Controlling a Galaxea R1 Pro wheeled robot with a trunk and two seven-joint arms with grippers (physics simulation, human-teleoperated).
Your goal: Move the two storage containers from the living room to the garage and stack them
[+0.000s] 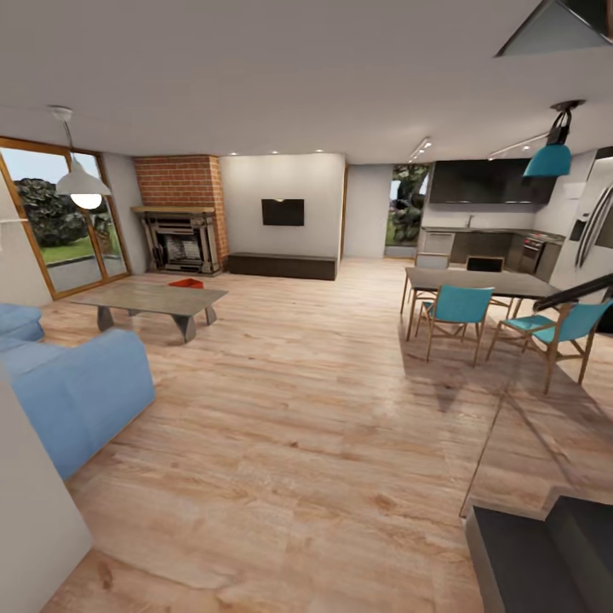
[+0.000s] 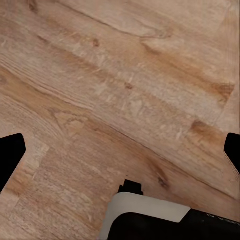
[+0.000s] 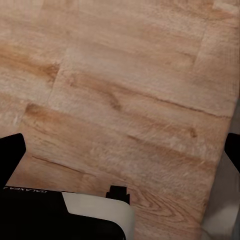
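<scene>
- Orange-red storage container sits on the wood-plank floor across the living room, just behind the grey coffee table, before the brick fireplace.
- Second container not made out (possibly hidden by the table).
- Left fingers spread wide, holding nothing; right fingers likewise, both over bare planks.
- Judgement: nothing collected yet; approach, pickup, garage trip and stacking all remain.

teal chairs around a dining table
</scene>
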